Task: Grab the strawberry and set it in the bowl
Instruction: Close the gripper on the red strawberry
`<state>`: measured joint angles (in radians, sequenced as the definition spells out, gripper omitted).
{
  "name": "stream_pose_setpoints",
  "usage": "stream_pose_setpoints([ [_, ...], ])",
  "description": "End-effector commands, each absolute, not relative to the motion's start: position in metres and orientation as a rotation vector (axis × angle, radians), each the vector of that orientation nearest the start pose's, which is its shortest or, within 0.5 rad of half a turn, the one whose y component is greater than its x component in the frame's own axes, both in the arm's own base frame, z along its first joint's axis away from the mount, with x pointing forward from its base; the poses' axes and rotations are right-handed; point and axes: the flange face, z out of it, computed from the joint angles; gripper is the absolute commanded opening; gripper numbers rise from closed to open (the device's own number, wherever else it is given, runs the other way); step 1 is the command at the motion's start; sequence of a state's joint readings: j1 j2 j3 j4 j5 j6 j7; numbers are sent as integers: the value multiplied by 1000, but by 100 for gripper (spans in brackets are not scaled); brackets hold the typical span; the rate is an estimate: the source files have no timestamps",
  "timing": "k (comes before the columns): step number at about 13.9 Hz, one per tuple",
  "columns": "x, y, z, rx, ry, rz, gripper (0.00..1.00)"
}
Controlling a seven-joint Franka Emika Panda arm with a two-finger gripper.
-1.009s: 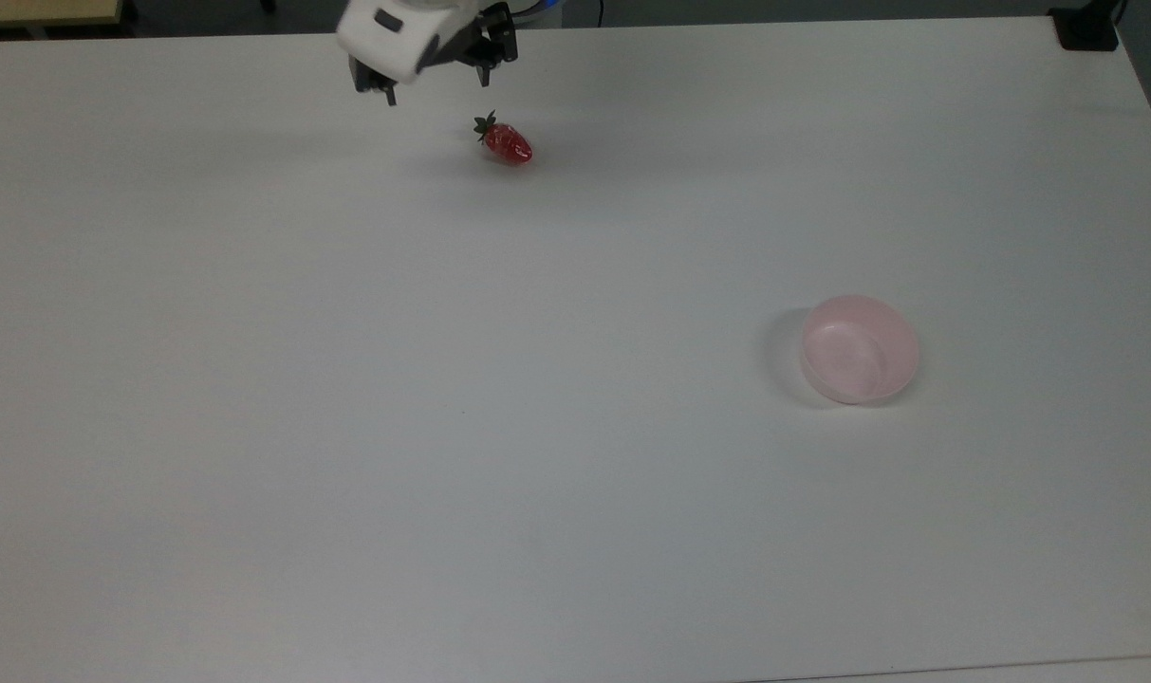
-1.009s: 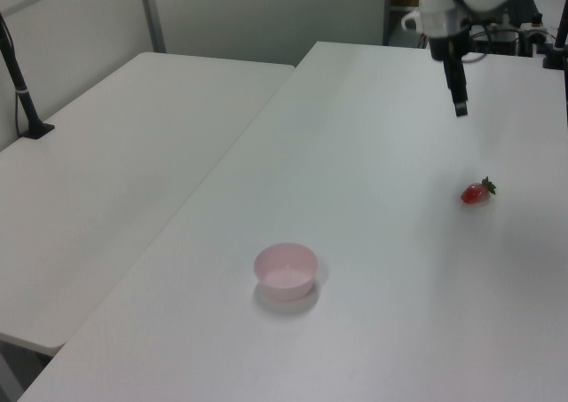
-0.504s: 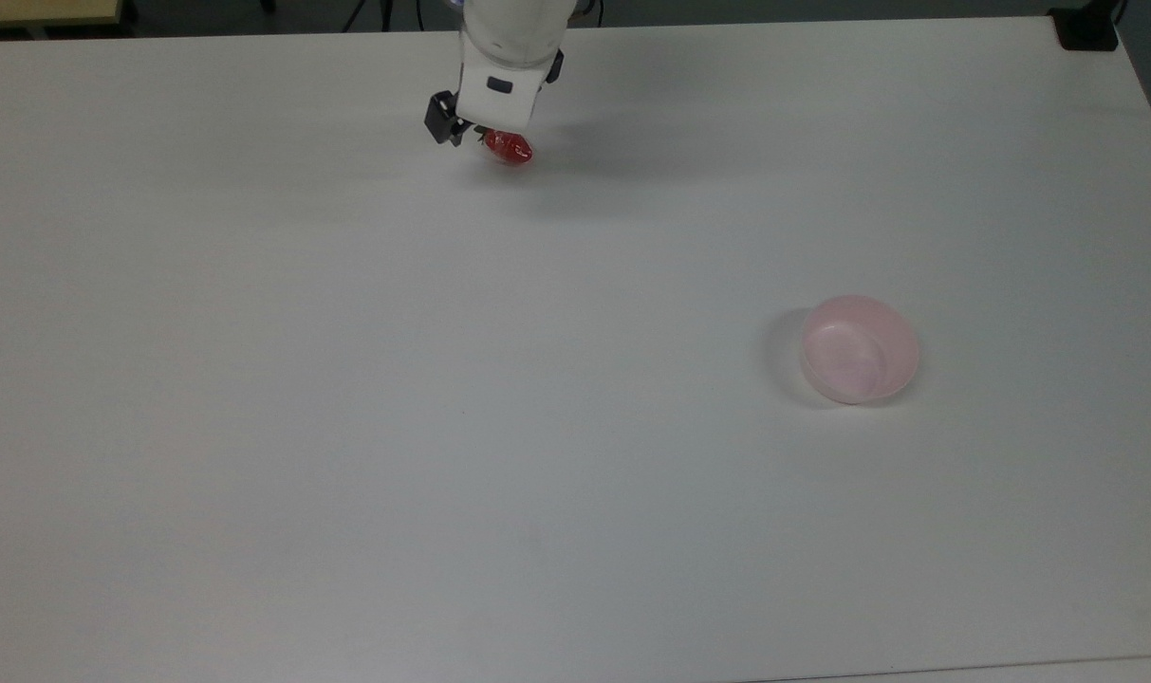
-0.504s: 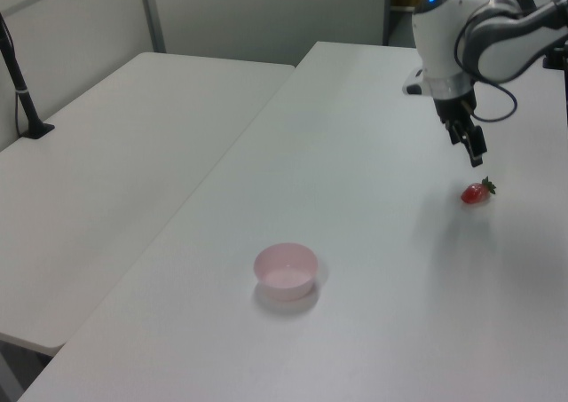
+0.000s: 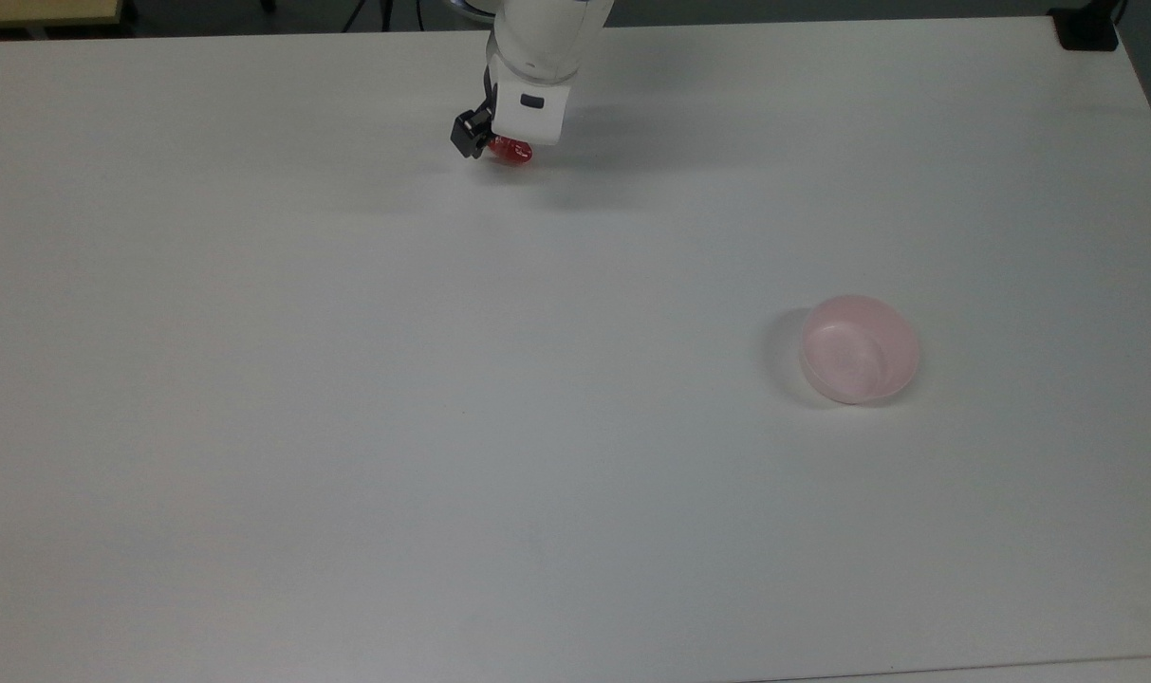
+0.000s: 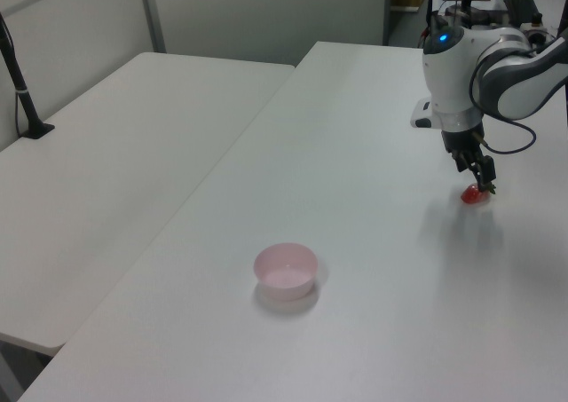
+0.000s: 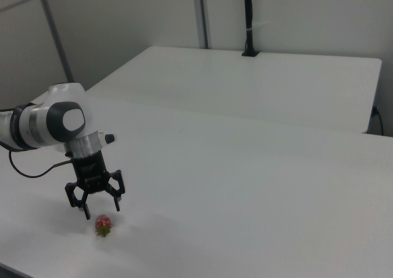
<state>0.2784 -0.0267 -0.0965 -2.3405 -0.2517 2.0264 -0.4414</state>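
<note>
Claw (image 7: 98,210) low over the white worktop (image 5: 442,427), fingers spread apart and pointing down, nothing held between them. The right view shows this best: two dark fingers (image 7: 116,199) splayed wide, tips above the surface.

Strawberry (image 7: 103,225) lies on the worktop just below the claw, a little toward the camera in the right view; red body, green top turned down toward the frame's lower edge. I see a gap between fingertips and fruit there.

Top view: the claw's white housing covers most of the strawberry (image 5: 515,152); a red sliver pokes out beneath it, near the worktop's far edge and toward the top view's left of centre. Claw (image 5: 499,144) sits right over it.

Left view: claw (image 6: 482,178) reaches down beside the strawberry (image 6: 471,195), the red fruit showing just below and to the left view's left of the fingertips. Cannot tell contact from here.

Bowl (image 5: 860,348), pale pink, stands upright and well apart from the fruit, toward the top view's lower right. In the left view the bowl (image 6: 286,271) sits nearer the camera, with nothing in it.
</note>
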Motion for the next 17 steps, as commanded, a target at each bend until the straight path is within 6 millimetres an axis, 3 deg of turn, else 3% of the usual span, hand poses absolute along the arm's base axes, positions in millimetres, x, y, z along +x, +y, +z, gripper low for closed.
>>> stream_pose_setpoints([
  [1,458,82,314,-3007,-1326,507,75],
  [6,455,86,296,-2994,-1380,561,69],
  [10,455,86,295,-2993,-1394,569,53],
  [15,454,85,297,-2993,-1390,579,42],
  [17,453,86,302,-2994,-1390,574,42],
])
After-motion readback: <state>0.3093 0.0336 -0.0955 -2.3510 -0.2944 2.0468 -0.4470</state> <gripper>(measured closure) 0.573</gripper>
